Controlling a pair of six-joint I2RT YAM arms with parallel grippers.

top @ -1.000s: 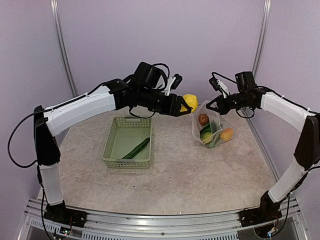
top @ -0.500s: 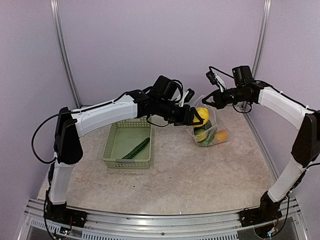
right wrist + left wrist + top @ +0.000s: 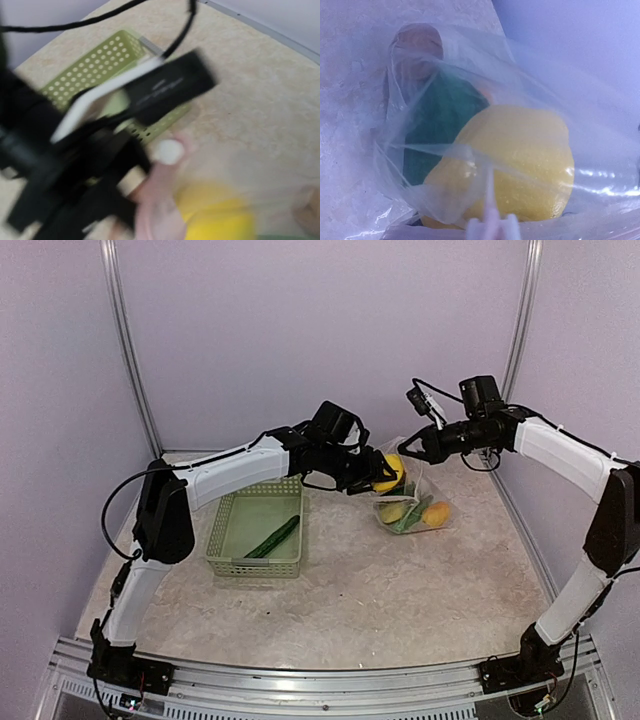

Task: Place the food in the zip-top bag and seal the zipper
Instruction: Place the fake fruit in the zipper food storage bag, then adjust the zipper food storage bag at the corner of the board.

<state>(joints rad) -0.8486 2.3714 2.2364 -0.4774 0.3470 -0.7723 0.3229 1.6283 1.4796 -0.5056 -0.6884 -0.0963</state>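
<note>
My left gripper (image 3: 383,478) was clamped on a yellow lemon (image 3: 393,470) right at the mouth of the clear bag (image 3: 410,505). In the left wrist view the lemon sat behind a layer of plastic, with a green piece (image 3: 445,125) and a brown piece (image 3: 417,42) deeper in. The right gripper (image 3: 414,452) was closed, pinching the bag's top edge and holding it up off the table (image 3: 400,590). An orange piece (image 3: 436,513) sat in the bottom of the bag. One cucumber (image 3: 272,537) lay in the green basket (image 3: 228,540), well left of the bag. The right wrist view was mostly blur.
</note>
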